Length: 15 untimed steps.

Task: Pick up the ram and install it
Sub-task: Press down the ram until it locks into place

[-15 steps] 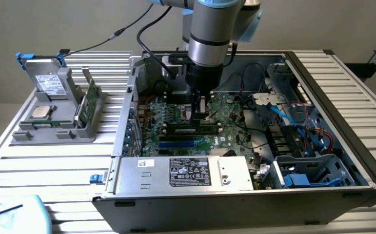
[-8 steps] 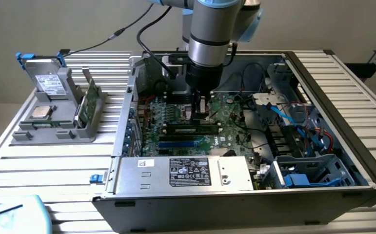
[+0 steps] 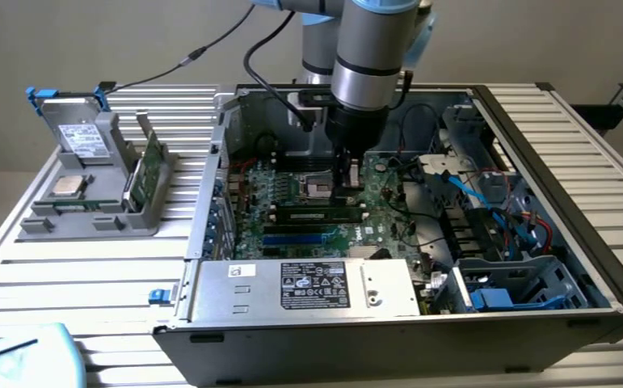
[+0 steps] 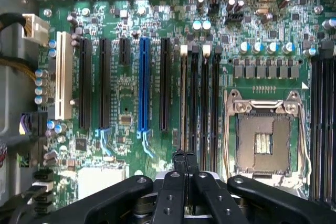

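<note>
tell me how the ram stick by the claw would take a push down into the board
The ram is a thin, flat board, so it is probably stiff lengthwise but fragile if bent sideways. It seems to stand on edge among the slots, so an off-centre push from the shut claw might tilt it. It looks light for its length.

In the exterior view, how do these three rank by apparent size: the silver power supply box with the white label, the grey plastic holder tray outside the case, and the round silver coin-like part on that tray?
Largest to smallest:
1. Silver power supply box
2. Grey plastic holder tray, not much smaller
3. Round silver coin-like part
</note>
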{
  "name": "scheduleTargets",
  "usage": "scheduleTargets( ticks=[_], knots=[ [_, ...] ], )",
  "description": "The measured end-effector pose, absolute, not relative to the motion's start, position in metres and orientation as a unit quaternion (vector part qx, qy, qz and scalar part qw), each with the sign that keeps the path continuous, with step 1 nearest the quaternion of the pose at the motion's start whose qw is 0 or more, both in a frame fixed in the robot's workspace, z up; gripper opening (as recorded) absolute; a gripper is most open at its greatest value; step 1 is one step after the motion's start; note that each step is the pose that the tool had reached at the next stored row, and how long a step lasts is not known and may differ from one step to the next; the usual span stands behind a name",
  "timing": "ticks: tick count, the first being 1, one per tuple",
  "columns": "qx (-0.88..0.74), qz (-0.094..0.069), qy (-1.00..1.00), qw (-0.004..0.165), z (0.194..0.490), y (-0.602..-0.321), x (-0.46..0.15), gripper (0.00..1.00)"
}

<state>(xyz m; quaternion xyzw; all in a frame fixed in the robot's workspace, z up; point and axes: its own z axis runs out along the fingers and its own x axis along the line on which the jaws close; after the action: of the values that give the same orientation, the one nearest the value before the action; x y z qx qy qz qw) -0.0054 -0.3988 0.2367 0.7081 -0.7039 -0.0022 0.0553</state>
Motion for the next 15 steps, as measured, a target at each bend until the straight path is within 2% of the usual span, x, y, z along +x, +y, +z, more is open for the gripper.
scheduleTargets(
  ticks=[15],
  knots=[
    [0.709,-0.002,-0.703,0.055,0.2332,-0.3988,0.0008,0.11]
  ],
)
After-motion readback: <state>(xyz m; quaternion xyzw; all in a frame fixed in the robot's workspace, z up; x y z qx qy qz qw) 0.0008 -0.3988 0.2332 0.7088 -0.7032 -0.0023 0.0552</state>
